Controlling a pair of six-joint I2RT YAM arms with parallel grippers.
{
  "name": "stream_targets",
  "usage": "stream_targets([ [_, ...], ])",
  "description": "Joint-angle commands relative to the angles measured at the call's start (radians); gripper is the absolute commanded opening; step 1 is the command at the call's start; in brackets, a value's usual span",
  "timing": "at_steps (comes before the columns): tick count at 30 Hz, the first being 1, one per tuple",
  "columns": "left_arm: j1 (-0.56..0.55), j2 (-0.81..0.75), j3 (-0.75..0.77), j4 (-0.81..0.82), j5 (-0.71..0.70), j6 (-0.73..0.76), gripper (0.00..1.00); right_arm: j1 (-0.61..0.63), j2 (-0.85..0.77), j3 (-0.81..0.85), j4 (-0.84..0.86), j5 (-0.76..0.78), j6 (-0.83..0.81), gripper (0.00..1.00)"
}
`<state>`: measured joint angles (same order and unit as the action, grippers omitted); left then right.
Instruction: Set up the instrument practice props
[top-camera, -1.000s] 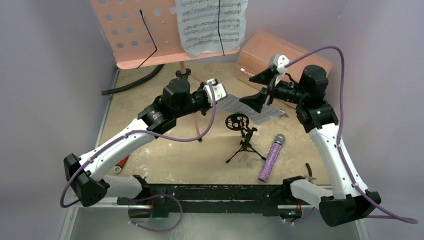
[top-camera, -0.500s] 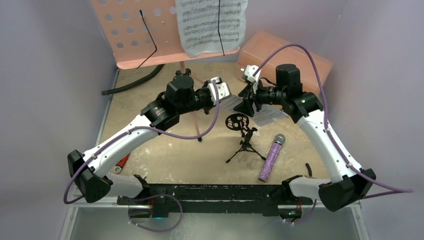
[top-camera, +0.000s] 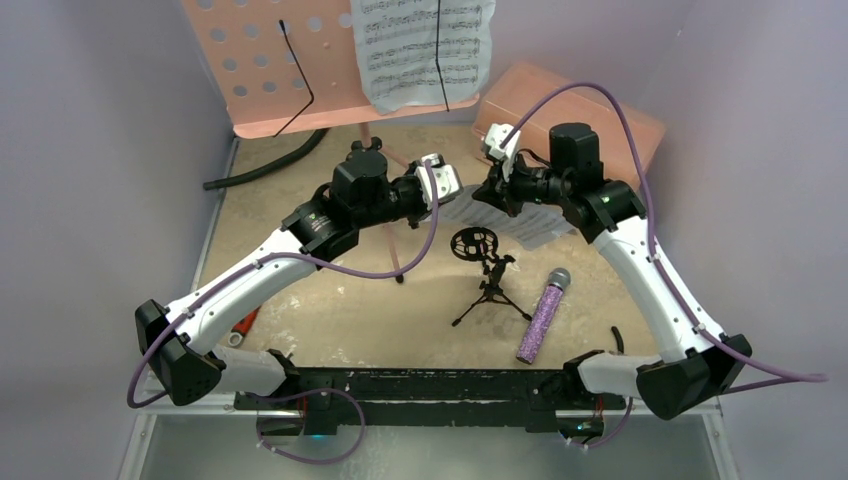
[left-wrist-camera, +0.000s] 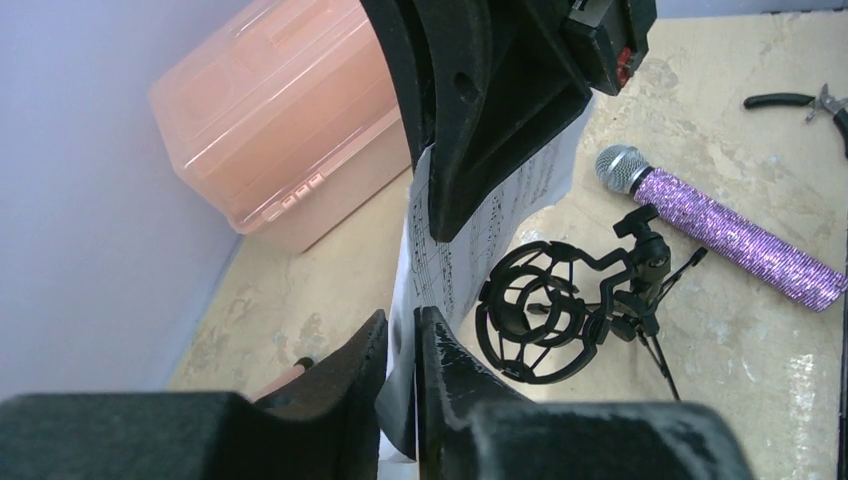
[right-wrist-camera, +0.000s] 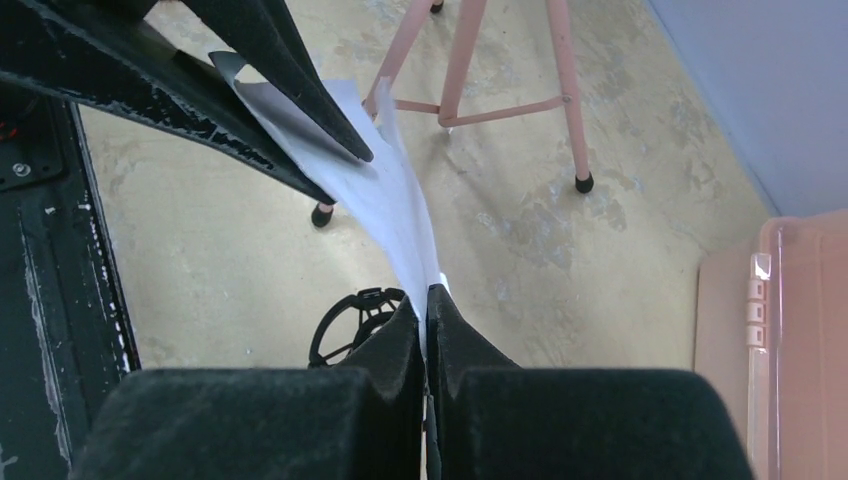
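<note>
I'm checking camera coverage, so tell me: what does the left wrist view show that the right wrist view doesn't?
Left wrist only: the purple glitter microphone, black pliers, and the whole mic stand. Right wrist only: most of the pink music stand's tripod legs. Both: the white sheet-music page pinched by the left claw and the right claw, the mic stand's ring, and the salmon box.

Left claw (left-wrist-camera: 402, 325) pinched shut, right claw (right-wrist-camera: 424, 300) pinched shut, tips close together
</note>
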<state>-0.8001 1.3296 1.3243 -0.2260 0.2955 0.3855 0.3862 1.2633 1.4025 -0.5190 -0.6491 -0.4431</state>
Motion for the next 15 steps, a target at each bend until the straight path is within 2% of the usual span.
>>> stream_targets([
  [1,-0.005,0.0,0.041,0.027,-0.046,-0.002,0.24,0.002,-0.012,0.038,0.024,0.022,0.027,0.0],
  [4,-0.005,-0.012,0.034,0.028,-0.107,-0.011,0.4,0.002,-0.016,0.043,0.04,0.02,0.063,0.0],
  [8,-0.005,-0.053,-0.009,0.059,-0.218,-0.045,0.53,0.002,-0.031,0.051,0.074,0.027,0.096,0.0],
  [15,-0.005,-0.174,-0.163,0.201,-0.428,-0.189,0.64,0.002,-0.098,0.033,0.2,0.014,0.207,0.0],
])
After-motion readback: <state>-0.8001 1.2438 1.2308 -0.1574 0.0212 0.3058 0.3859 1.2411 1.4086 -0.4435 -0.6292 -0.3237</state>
